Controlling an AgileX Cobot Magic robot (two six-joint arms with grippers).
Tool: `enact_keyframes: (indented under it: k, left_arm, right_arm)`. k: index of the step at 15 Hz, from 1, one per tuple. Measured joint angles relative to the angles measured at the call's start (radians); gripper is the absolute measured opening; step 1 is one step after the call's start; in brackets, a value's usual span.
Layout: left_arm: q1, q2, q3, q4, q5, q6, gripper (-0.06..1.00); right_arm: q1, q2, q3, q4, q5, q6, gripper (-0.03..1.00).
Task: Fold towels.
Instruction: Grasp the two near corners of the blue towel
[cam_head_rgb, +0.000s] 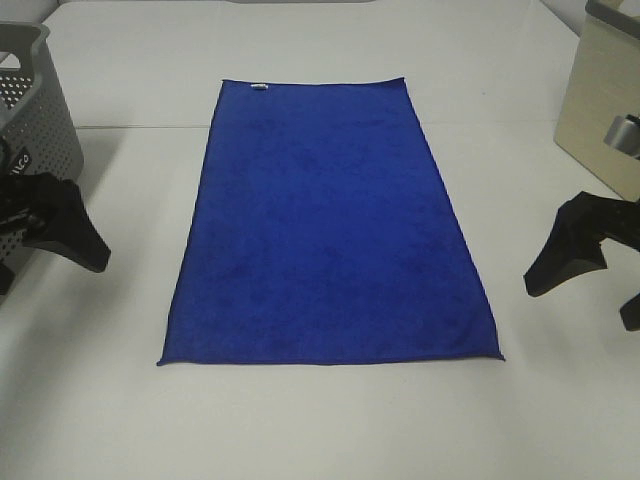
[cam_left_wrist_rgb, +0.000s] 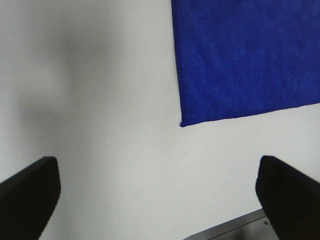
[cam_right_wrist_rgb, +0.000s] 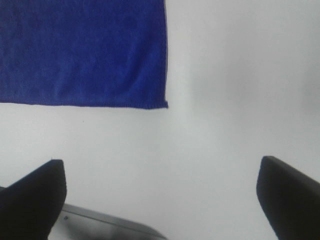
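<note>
The royal-blue towel (cam_head_rgb: 325, 225) lies flat and fully spread on the white table (cam_head_rgb: 320, 430), its long side running away from me. Its small white tag (cam_head_rgb: 260, 86) is at the far short edge. My left gripper (cam_head_rgb: 50, 275) is open and empty, off the towel's left side near its near-left corner. The left wrist view shows that corner of the towel (cam_left_wrist_rgb: 245, 55) ahead of the open gripper (cam_left_wrist_rgb: 160, 200). My right gripper (cam_head_rgb: 583, 300) is open and empty, off the towel's right side. The right wrist view shows the near-right corner of the towel (cam_right_wrist_rgb: 80, 50) ahead of the open gripper (cam_right_wrist_rgb: 160, 200).
A grey perforated basket (cam_head_rgb: 35, 110) stands at the back left, beside the left arm. A beige box (cam_head_rgb: 600, 100) stands at the back right. A seam in the table runs across behind the towel's middle.
</note>
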Motion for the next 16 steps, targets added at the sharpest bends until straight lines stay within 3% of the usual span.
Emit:
enact_keyframes:
  k: [3, 5, 9, 16]
  left_arm:
    - [0.000, 0.143, -0.052, -0.146, 0.000, 0.142, 0.99]
    - [0.000, 0.216, -0.063, -0.194, -0.007, 0.221, 0.99]
    - [0.000, 0.282, -0.064, -0.224, -0.028, 0.244, 0.99]
    - [-0.017, 0.427, -0.098, -0.364, -0.008, 0.334, 0.96]
  right_arm:
    - [0.000, 0.131, -0.001, 0.146, -0.113, -0.221, 0.96]
    - [0.000, 0.215, -0.016, 0.234, -0.143, -0.326, 0.96]
    - [0.000, 0.332, -0.115, 0.260, -0.119, -0.371, 0.95]
    - [0.000, 0.390, -0.130, 0.256, -0.096, -0.372, 0.94]
